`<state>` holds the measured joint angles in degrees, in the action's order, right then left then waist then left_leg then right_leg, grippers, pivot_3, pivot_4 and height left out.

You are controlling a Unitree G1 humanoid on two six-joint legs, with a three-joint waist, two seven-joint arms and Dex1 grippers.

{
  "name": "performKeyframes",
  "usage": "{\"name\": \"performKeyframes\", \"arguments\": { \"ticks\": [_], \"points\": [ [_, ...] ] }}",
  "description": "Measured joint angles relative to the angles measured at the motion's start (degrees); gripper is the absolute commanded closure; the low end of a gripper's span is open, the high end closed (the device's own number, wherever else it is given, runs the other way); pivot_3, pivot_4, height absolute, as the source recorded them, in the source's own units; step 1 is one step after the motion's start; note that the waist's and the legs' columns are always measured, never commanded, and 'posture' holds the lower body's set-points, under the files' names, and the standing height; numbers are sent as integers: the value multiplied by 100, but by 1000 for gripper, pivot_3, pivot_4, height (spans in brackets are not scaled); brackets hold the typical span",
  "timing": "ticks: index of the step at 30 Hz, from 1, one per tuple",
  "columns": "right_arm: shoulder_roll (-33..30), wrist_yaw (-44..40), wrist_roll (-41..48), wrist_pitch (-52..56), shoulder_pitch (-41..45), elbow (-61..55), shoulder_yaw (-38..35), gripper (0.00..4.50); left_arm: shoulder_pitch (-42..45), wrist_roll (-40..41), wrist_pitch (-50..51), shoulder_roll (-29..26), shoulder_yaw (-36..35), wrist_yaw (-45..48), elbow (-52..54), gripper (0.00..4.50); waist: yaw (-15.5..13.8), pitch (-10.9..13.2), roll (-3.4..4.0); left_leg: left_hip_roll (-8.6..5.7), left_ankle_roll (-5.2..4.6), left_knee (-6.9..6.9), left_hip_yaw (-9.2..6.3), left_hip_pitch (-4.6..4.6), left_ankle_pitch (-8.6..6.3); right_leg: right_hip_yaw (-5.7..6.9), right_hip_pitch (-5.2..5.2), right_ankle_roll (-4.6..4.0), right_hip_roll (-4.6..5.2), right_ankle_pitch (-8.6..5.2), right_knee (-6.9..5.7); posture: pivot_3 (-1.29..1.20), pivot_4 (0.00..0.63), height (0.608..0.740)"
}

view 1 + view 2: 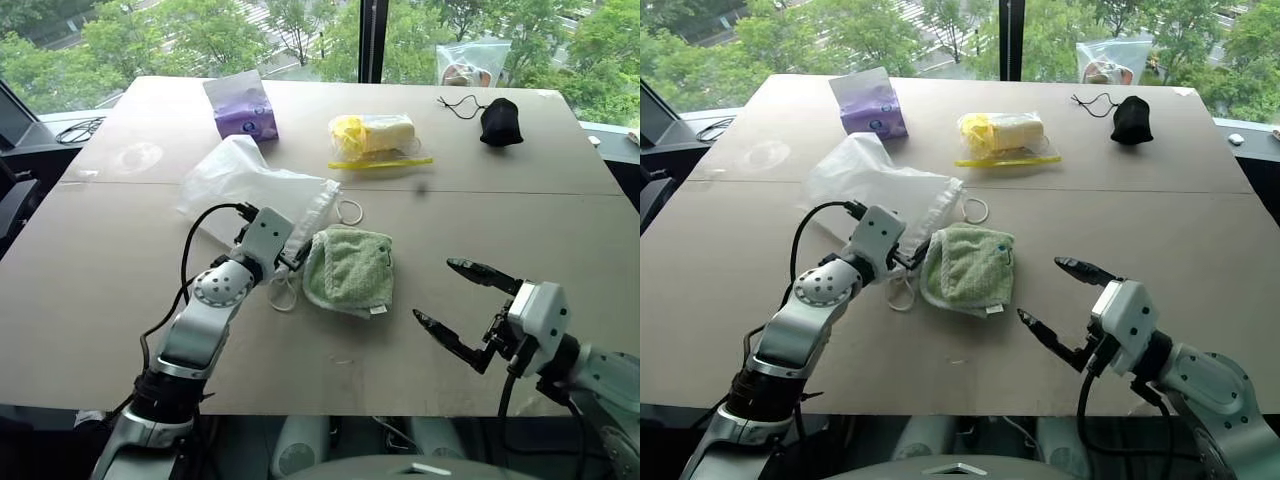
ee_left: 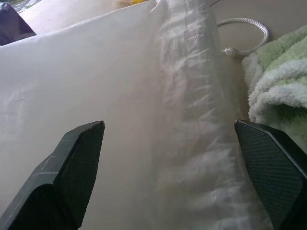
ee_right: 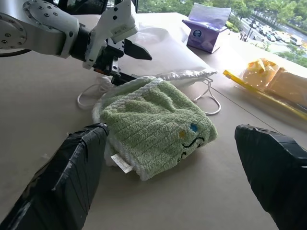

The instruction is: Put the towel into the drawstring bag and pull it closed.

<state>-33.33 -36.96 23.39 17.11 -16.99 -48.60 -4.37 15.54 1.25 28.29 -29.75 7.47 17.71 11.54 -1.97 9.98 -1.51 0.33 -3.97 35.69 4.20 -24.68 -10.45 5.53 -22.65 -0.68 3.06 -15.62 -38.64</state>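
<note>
The pale green folded towel (image 1: pixel 348 270) lies on the table's middle, white tag toward the front edge. To its left, touching it, the translucent white drawstring bag (image 1: pixel 250 185) lies flat, its gathered mouth (image 1: pixel 316 215) toward the towel and white cord loops (image 1: pixel 350 210) trailing out. My left gripper (image 1: pixel 291 256) is open at the bag's mouth, its fingers (image 2: pixel 79 158) straddling the gathered hem just left of the towel. My right gripper (image 1: pixel 435 290) hangs open, empty, a short way right of the towel and pointing at it.
A purple packet (image 1: pixel 242 105) stands at the back left. A yellow item in clear plastic (image 1: pixel 375 137) lies at the back middle, a small black pouch (image 1: pixel 500 122) at the back right. A clear zip bag (image 1: pixel 472 62) leans at the window.
</note>
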Motion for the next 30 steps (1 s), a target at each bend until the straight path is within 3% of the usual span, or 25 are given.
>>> {"name": "performKeyframes", "arguments": {
  "ticks": [7,11,17,20,23,25,30],
  "points": [
    [-3,3,83,49,104,-9,0,0,8,-519,-182,115,162,-162,-113,32,-18,0,0,0,-4,9,0,0,-4,0,2,-4,0,3,-8,0,150,740],
    [-16,31,239,176,315,-27,-2,0,-4,-771,-349,160,164,-281,-159,1611,-20,0,0,0,-5,13,0,1,-5,0,1,-6,0,3,-14,0,150,740],
    [-99,271,398,672,773,-39,13,0,-5,-937,-599,124,129,-289,-366,4449,-15,0,0,0,-4,17,0,0,-4,0,0,-13,0,7,-17,0,150,740],
    [-169,667,219,1188,1120,-82,164,0,5,-888,-655,124,-34,-243,-568,4449,-18,0,0,0,-3,17,-1,-1,-4,1,-2,-15,0,8,-19,0,150,740],
    [-183,609,577,1586,1423,-45,256,0,111,-311,-476,429,-464,-5,-585,4449,-22,0,0,0,-4,30,-4,-7,2,4,1,-16,1,9,-18,0,150,740],
    [-110,607,820,1838,1701,191,301,0,252,776,272,708,-1065,409,-359,4449,-13,0,-3,0,-8,44,-5,-9,3,6,6,-15,1,9,-20,0,150,740],
    [-43,598,865,1967,1900,654,356,0,520,2258,1616,459,-2107,931,-35,4449,21,1,-2,0,-12,50,-4,-9,4,7,7,-14,1,8,-25,0,150,740]
  ]
}}
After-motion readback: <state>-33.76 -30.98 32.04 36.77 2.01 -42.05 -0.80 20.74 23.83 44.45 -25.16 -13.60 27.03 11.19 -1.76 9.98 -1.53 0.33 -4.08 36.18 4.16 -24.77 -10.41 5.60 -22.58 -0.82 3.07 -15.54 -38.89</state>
